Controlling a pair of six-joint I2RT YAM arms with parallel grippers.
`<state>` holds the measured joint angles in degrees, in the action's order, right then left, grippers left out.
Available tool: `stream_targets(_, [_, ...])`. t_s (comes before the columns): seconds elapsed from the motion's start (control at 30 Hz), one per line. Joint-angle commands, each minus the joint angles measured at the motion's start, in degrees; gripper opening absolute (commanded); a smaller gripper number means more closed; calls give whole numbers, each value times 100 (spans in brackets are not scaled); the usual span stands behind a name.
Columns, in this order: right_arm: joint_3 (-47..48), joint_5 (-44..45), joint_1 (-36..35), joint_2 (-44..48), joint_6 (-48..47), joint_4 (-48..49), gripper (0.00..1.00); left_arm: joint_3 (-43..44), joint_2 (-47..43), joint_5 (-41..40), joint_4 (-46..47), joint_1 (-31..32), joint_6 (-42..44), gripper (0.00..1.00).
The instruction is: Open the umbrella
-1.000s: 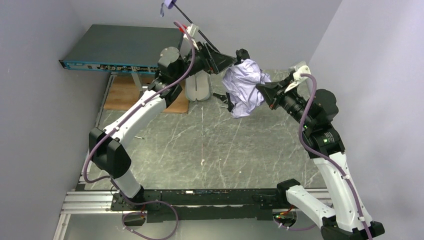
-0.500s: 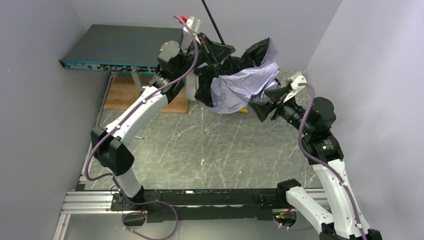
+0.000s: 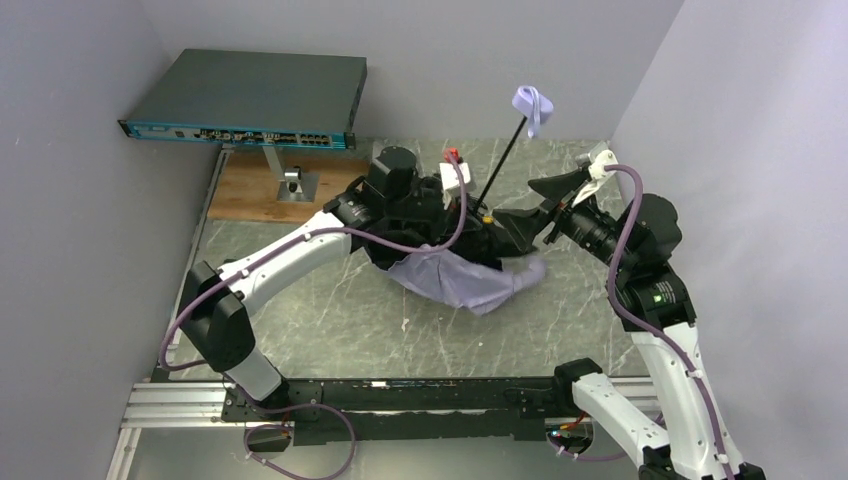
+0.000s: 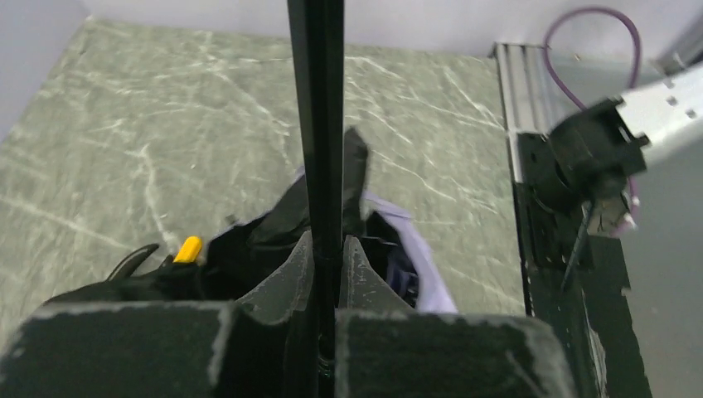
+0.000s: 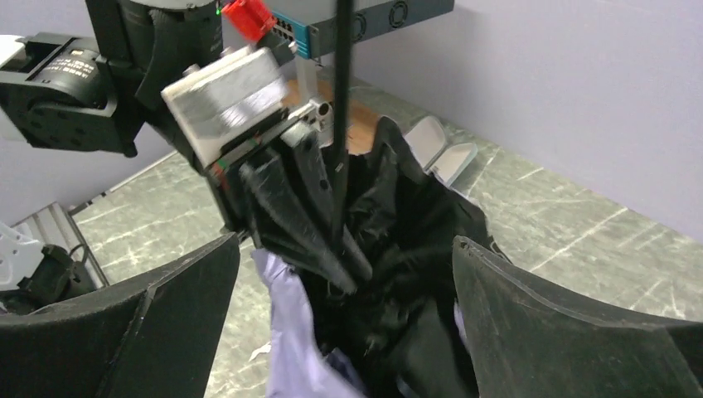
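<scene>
The umbrella lies low over the table, its lavender canopy [image 3: 465,285] bunched with the black lining [image 5: 398,282] showing. Its thin black shaft [image 3: 503,165] slants up to the strapped handle [image 3: 530,105]. My left gripper [image 4: 326,253] is shut on the shaft [image 4: 323,124], with a finger pressed to each side just above the canopy. In the top view the left gripper [image 3: 476,225] sits at the canopy's upper edge. My right gripper [image 5: 344,242] is wide open, its fingers [image 5: 166,315] standing either side of the crumpled fabric without gripping it.
A dark network switch [image 3: 245,95] stands on a stand at the back left, above a wooden board [image 3: 265,190]. A pale hinged case [image 5: 443,153] lies open behind the umbrella. Grey walls close in on three sides. The arms' base rail [image 3: 400,395] runs along the near edge.
The left gripper shut on the shaft and brought the umbrella down toward the table. The right gripper let go of the canopy and opened wide. The handle swung from upper left to upper right.
</scene>
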<state>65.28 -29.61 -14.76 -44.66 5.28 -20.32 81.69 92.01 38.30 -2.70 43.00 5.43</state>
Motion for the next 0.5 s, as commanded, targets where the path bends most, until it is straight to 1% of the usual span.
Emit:
stream_targets(0.0, [17,-317,2,-121,351,734,95,311,-491,562,55,131,1001,0])
stream_targets(0.07, [-192,-372,-1,-140,436,1090,87,331,-474,680,103,174,1064,0])
stream_targets(0.17, [-293,-477,-7,-247,485,1347,67,346,-482,792,204,266,1072,0])
stream_targets(0.2, [-310,-530,0,-311,518,1400,63,360,-470,801,223,285,1010,0])
stream_targets(0.3, [-412,-958,1,-427,612,1602,57,416,-427,796,226,321,895,0])
stream_targets(0.33, [-458,-1051,1,-457,655,1680,55,425,-409,779,379,318,854,0])
stream_targets(0.4, [-554,-1055,-2,-552,735,1763,48,477,-382,813,444,320,812,0])
stream_targets(0.47, [-601,-1004,-7,-642,742,1788,44,537,-381,895,436,321,817,0])
